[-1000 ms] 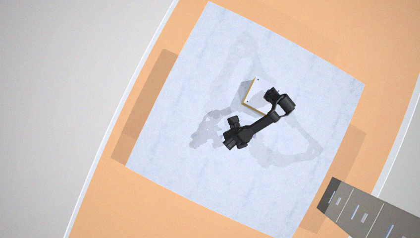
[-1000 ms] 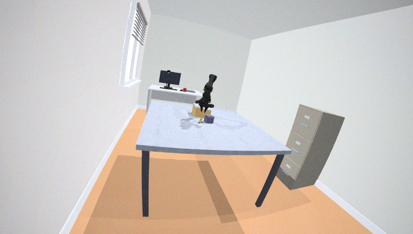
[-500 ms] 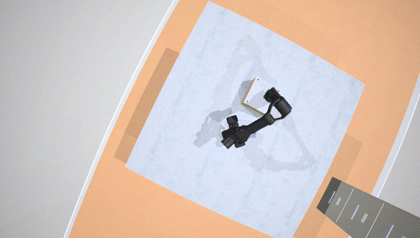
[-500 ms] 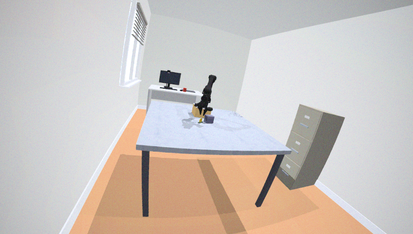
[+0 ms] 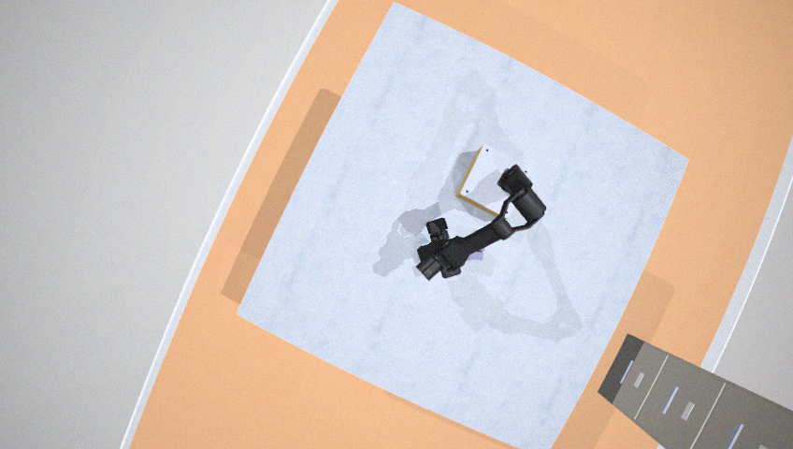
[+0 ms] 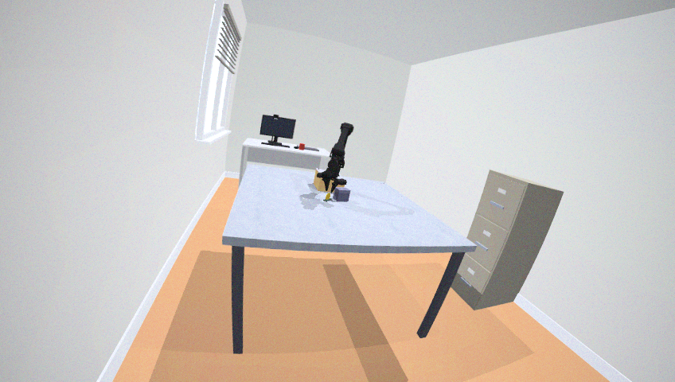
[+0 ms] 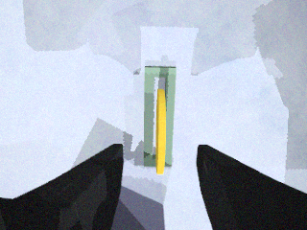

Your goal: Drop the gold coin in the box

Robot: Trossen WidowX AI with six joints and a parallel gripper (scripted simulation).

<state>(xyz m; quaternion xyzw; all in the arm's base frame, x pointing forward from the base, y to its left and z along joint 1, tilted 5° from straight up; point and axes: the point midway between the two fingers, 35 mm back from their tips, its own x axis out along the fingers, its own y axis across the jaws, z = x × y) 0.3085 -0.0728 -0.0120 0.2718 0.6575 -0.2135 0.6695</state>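
- Thin gold coin [image 7: 161, 130] stands on edge in its shallow dark-green holder [image 7: 152, 115] on the pale table [image 7: 58, 90].
- Black parallel-jaw gripper [image 7: 160, 172] part-open, holding nothing.
- Coin lies straight ahead of the gap, edge-on, its long axis running away between the jaws.

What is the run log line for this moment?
phase: approach | claw: open, empty, above gold coin | coin: on edge in green holder

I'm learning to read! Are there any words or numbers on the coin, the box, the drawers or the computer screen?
No readable text anywhere.
Coin: seen edge-on, faces hidden.
Grey box: plain.
Filing cabinet: label tags on the drawers, too small to read.
Monitor: dark, blank.
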